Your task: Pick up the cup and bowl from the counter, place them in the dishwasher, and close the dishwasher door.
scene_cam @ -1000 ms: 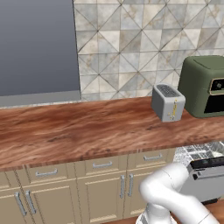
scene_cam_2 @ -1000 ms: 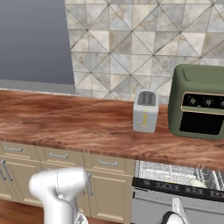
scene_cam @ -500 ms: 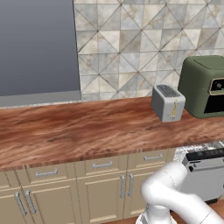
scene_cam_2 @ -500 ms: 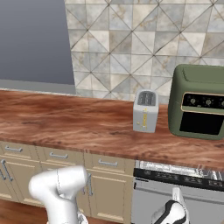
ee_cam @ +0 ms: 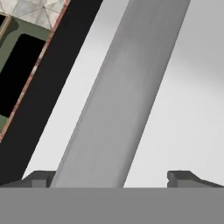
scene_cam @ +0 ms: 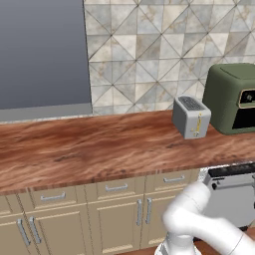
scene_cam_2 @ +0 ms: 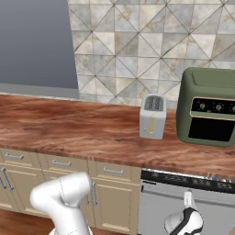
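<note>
1. Left base view: the dishwasher door point(scene_cam: 231, 196) at 4 o'clock has swung up since a second ago. The racks that showed then are now hidden, so closing is nearly done. The counter point(scene_cam: 99, 149) carries the toaster point(scene_cam: 191, 117) and oven point(scene_cam: 234, 97).
2. Right base view: this side adds the claw point(scene_cam_2: 187, 200) low at 5 o'clock against the door, and a dark strip point(scene_cam_2: 188, 180) above the panel. We judge a thin gap remains.
3. Hand view: here the handle point(ee_cam: 118, 100) runs from 7 to 1 o'clock between the wide-spread fingers, which grip nothing. We cannot tell where the cup and bowl are; we judge they are inside
</note>
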Controlling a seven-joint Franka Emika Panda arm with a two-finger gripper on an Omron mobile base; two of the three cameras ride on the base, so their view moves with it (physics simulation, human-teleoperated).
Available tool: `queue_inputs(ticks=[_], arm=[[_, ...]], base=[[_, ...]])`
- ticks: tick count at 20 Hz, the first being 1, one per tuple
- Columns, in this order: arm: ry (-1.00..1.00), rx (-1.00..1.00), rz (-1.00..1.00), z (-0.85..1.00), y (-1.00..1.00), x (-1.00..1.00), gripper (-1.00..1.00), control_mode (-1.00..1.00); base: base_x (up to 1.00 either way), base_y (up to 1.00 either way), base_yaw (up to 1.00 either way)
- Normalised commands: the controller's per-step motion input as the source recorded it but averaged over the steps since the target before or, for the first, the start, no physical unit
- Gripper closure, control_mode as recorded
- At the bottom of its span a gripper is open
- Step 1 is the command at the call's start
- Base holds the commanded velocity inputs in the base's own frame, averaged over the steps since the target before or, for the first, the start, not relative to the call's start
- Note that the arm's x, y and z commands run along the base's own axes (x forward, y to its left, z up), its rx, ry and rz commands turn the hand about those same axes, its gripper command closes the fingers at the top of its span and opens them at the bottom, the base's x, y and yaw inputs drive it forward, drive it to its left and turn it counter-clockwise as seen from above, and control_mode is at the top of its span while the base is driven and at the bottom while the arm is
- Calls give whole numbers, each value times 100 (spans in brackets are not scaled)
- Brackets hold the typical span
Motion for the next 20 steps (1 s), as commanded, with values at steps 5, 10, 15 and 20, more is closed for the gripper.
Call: queue_inputs(ticks=[5, 10, 15, 20], arm=[[-18, 0, 0, -40, -17, 44, -100, -100], [-19, 0, 0, -46, -16, 45, -100, -100], [-20, 0, 3, -60, -17, 45, -100, -100], [-20, -1, 3, -75, -17, 54, -100, -100]], base=[[0, 0, 0], [0, 0, 0], [0, 0, 0], [0, 0, 0]])
